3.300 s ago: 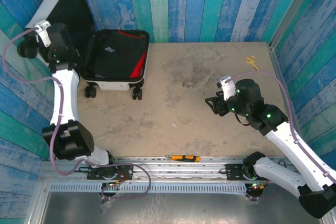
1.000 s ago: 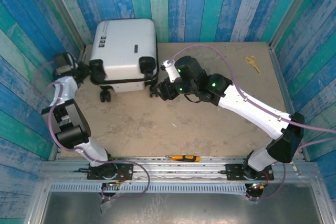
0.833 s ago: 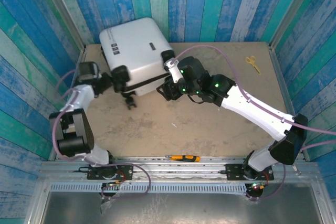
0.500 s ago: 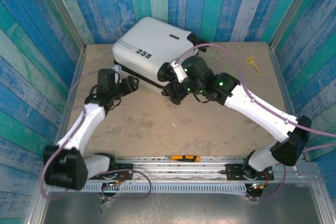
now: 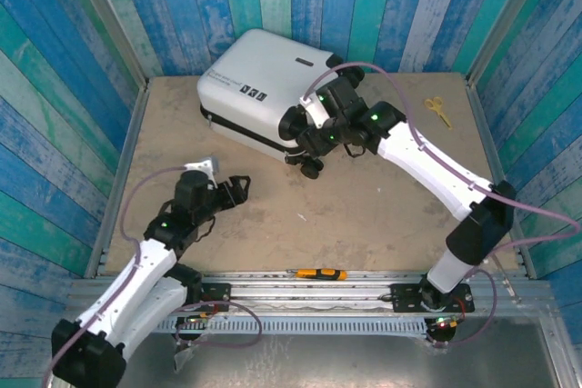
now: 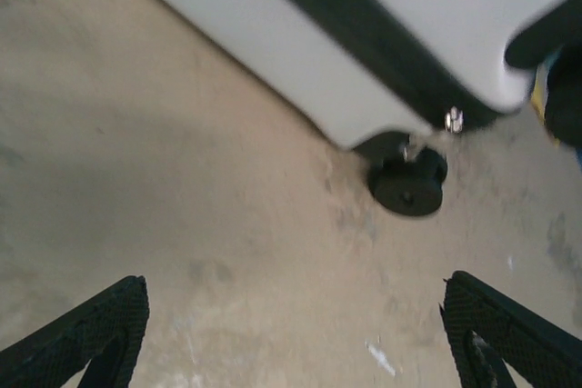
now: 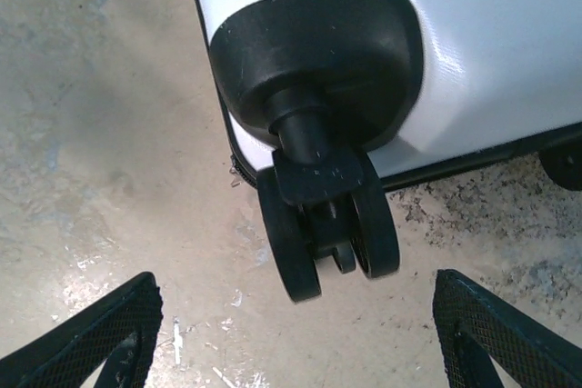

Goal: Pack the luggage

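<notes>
The large white hard-shell suitcase [image 5: 259, 88] lies closed on the tan desk [image 5: 364, 215], so packing looks done, though its zip is unclear; the left claw [image 5: 234, 189] and the right claw [image 5: 307, 141] both gape empty.

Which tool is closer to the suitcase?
The right tool, open beside a double wheel of the suitcase; the left tool hangs open over bare table, apart from it.

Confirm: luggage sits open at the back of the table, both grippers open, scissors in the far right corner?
One thing is wrong: the luggage is closed, with its white shell facing up, as the top external view shows. The rest holds: the left gripper and right gripper are both open, and the scissors lie in the far right corner.
</notes>
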